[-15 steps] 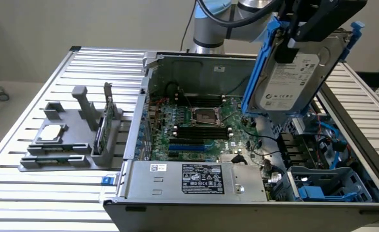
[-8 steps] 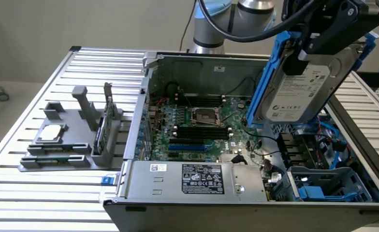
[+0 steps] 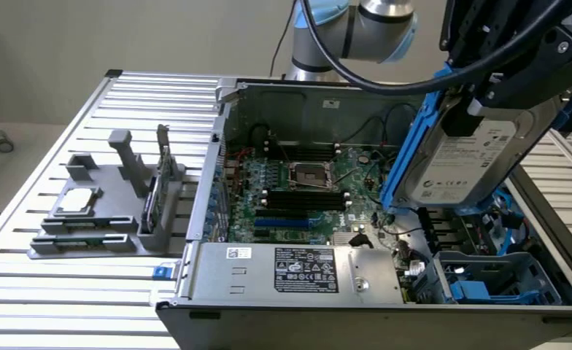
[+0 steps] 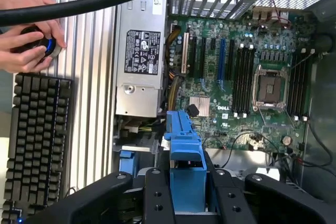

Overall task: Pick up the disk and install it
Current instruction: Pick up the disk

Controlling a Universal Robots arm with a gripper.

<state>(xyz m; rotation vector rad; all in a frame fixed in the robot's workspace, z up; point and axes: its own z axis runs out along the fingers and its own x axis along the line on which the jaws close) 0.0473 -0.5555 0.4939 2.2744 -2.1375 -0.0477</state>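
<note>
The disk (image 3: 461, 160), a silver-grey drive with a white label in a bright blue carrier, hangs tilted on edge above the exterior view's right side of the open computer case (image 3: 222, 182). My gripper (image 3: 505, 98) is shut on its upper end. In the wrist view the blue carrier of the disk (image 4: 185, 150) sticks out between my black fingers (image 4: 157, 198), with my gripper (image 4: 186, 200) looking down on the motherboard (image 4: 247, 77). Below the disk, in the case's near right corner, sit blue drive bays (image 3: 490, 281).
The power supply (image 3: 286, 270) fills the case's near side. A grey fixture (image 3: 101, 219) at the exterior view's left holds a square silver chip (image 3: 76, 203) and a thin dark card (image 3: 155, 200). A person's hands (image 4: 26, 40) rest on a knob beside a keyboard (image 4: 37, 140).
</note>
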